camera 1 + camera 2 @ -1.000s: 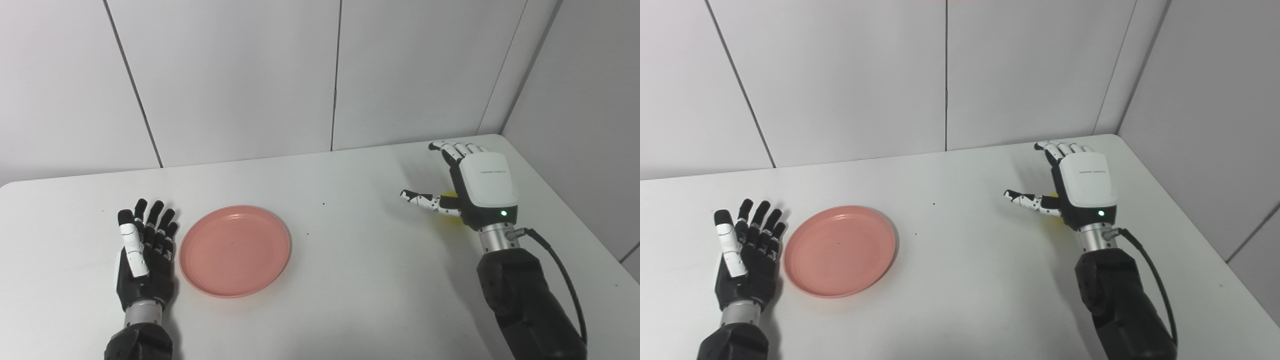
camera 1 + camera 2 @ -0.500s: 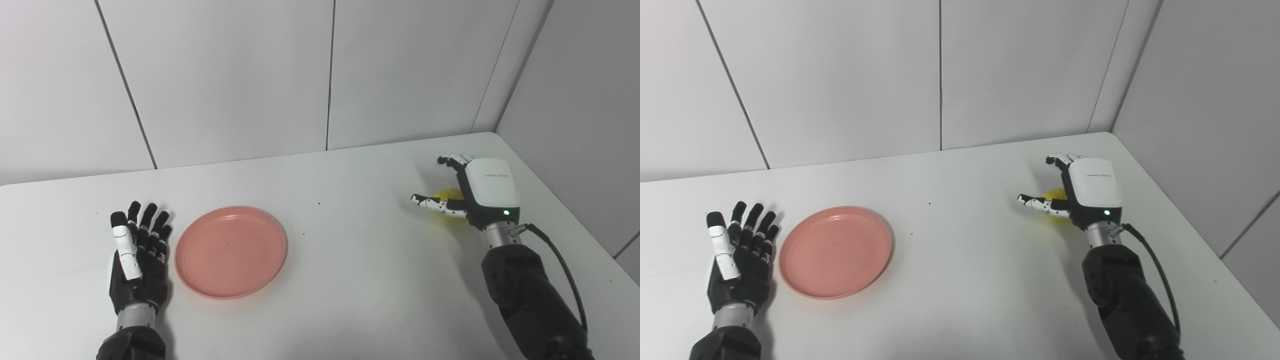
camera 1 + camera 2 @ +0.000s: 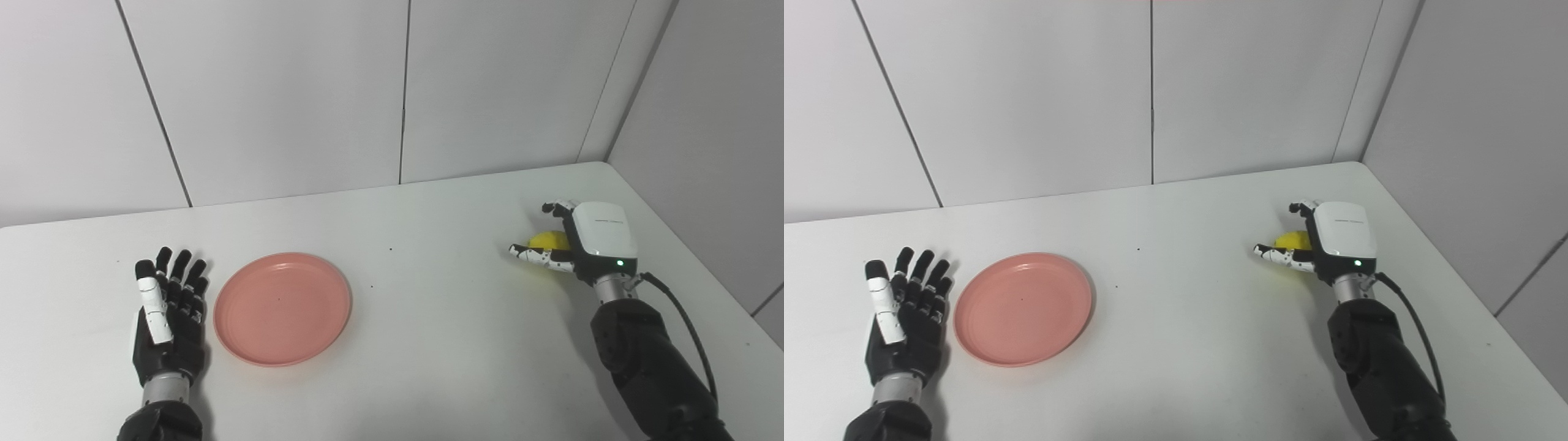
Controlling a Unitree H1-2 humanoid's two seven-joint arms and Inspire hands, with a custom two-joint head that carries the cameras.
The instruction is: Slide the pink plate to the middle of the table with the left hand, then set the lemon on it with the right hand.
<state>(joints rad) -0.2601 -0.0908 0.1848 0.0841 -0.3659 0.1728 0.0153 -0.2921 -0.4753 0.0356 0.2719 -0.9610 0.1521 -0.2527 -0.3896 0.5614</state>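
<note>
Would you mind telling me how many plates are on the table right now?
1. The pink plate lies on the table's left half, just right of the open left hand. Nothing seems to hide another.

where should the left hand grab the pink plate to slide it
Best bet is the near-left rim of the pink plate, coming from the left, where the open left hand lies palm up. The plate is flat and shallow, so pressing the rim should move it.

I'm seeing the pink plate lying flat and empty, left of the table's middle. The yellow lemon is sitting far right, partly hidden.
</note>
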